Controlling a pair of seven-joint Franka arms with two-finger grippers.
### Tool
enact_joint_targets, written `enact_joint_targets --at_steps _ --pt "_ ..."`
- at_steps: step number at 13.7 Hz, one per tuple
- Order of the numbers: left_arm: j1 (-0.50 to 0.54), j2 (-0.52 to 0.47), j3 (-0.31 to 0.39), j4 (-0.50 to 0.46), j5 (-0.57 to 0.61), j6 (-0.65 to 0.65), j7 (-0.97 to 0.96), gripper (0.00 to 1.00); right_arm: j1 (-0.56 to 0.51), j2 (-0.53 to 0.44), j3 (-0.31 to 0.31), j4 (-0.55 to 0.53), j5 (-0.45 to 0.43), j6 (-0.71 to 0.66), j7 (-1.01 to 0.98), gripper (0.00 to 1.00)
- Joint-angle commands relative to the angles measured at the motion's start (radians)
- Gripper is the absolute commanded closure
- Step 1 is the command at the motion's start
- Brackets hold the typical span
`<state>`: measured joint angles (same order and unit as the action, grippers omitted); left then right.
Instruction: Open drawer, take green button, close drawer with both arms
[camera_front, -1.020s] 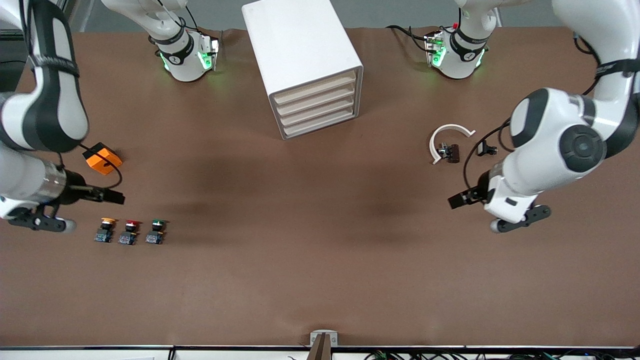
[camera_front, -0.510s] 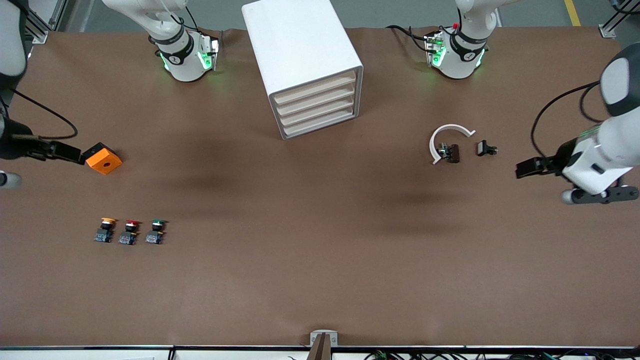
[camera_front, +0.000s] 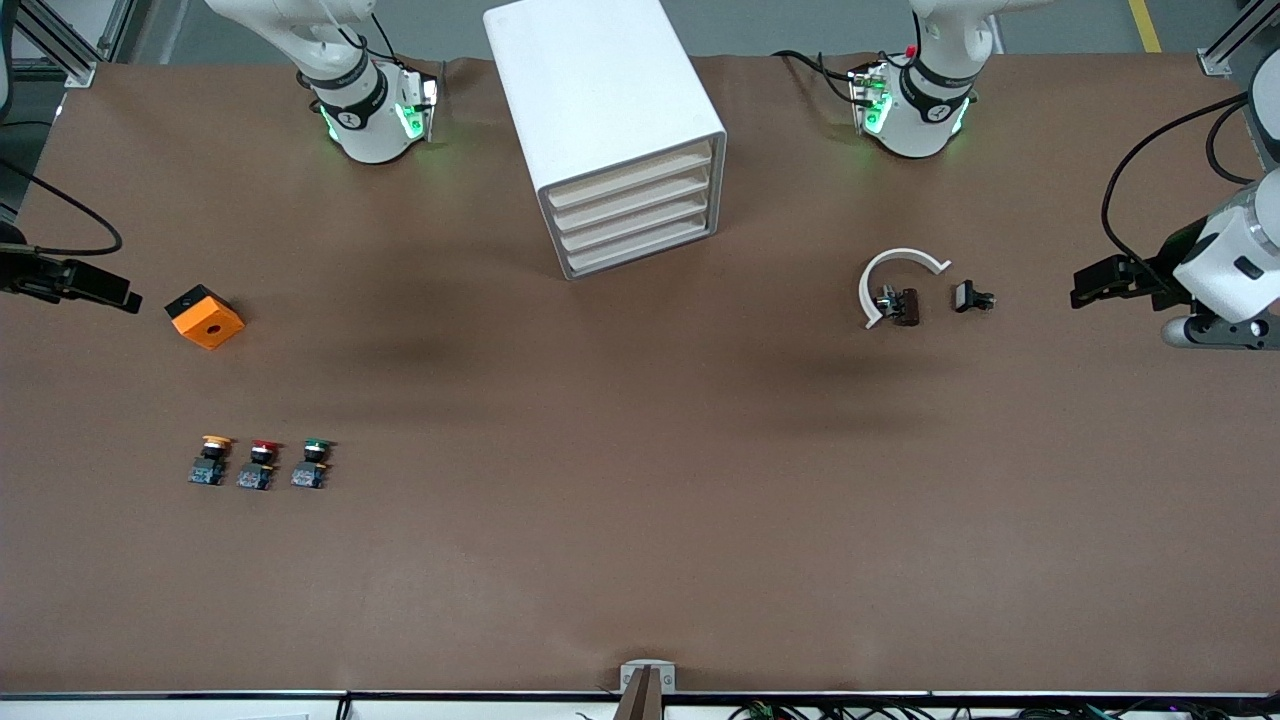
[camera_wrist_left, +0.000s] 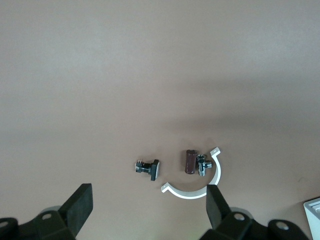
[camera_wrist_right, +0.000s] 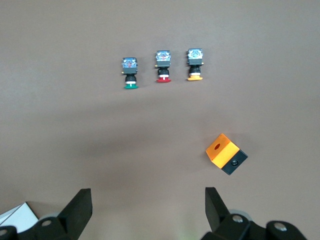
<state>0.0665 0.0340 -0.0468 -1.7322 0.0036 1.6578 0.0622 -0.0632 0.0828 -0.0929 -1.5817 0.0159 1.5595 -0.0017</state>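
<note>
The white four-drawer cabinet (camera_front: 600, 110) stands between the two arm bases. Its drawer (camera_front: 636, 223), third from top, is shut like the other three. The green-capped button (camera_front: 312, 463) stands on the table toward the right arm's end, last in a row with a red-capped (camera_front: 256, 465) and a yellow-capped one (camera_front: 210, 461). It also shows in the right wrist view (camera_wrist_right: 130, 73). My right gripper (camera_front: 100, 287) is open and empty over the table's edge beside the orange block (camera_front: 205, 317); its own view (camera_wrist_right: 148, 200) shows bare table between the fingers. My left gripper (camera_front: 1097, 282) is open and empty (camera_wrist_left: 148, 199) over the left arm's end.
A white curved clamp (camera_front: 893, 277) with a brown part (camera_front: 906, 306) and a small black bolt piece (camera_front: 971, 297) lie toward the left arm's end, between the cabinet and my left gripper. They show in the left wrist view too: clamp (camera_wrist_left: 200, 189), bolt piece (camera_wrist_left: 148, 168).
Both arms have swung outward toward their ends of the table. The right gripper left the spot by the buttons and the left gripper moved away from the clamp. Nothing on the table moved.
</note>
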Motion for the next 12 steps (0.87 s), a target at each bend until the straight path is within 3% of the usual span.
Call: enact_joint_targets --at_steps 1,4,12 --pt "-0.047 -0.080 0.050 -0.085 -0.014 0.016 0.027 0.00 -0.033 0.002 0.012 0.011 -0.016 -0.022 -0.071 0.00" --pt "-0.086 -0.109 0.058 -0.127 -0.010 0.057 0.025 0.00 -0.043 0.002 0.015 0.019 -0.016 -0.041 -0.077 0.00" --pt "-0.082 -0.128 0.039 -0.098 0.004 0.051 0.015 0.00 -0.055 0.000 0.015 0.085 0.002 -0.093 -0.083 0.00"
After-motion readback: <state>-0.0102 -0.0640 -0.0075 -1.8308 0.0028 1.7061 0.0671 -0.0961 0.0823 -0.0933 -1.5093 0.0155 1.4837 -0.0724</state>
